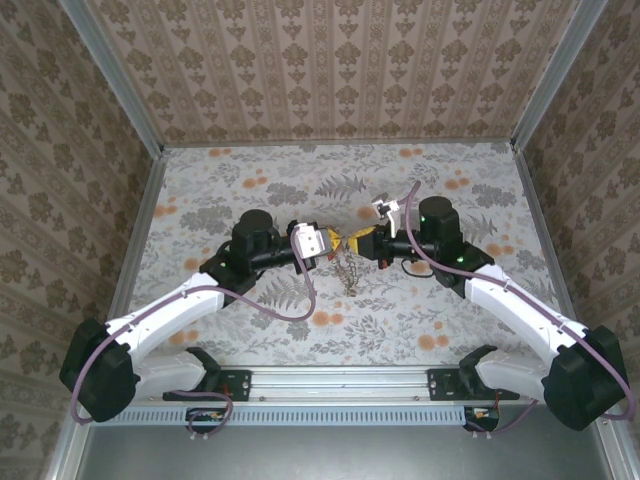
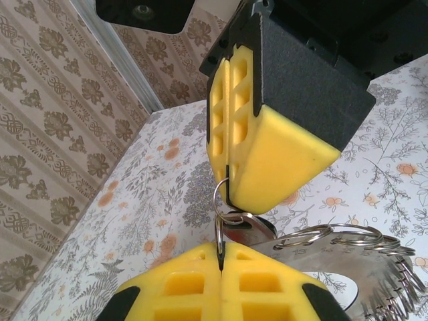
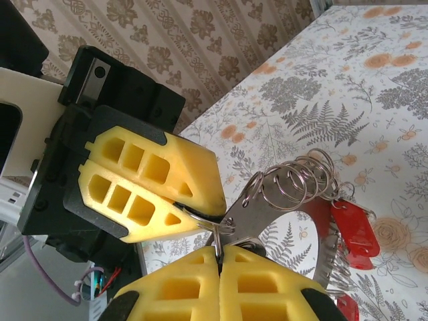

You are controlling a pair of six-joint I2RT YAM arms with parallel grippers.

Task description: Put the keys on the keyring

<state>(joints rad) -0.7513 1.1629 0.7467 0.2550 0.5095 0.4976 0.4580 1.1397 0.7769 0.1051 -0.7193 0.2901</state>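
The left hand [image 2: 220, 257] and right hand [image 3: 218, 257] meet above the floral surface [image 1: 230, 190], both clenched on the thin silver metal keyring [image 2: 215, 199]. From it hang small silver and red-headed keys [image 2: 384, 274].

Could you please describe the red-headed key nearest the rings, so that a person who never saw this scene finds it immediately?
Over the middle of the flowered table, the left claw and right claw meet tip to tip, both shut on the keyring. Silver keys hang from it; the red-headed key is the nearer to the rings of two red heads among bare metal.
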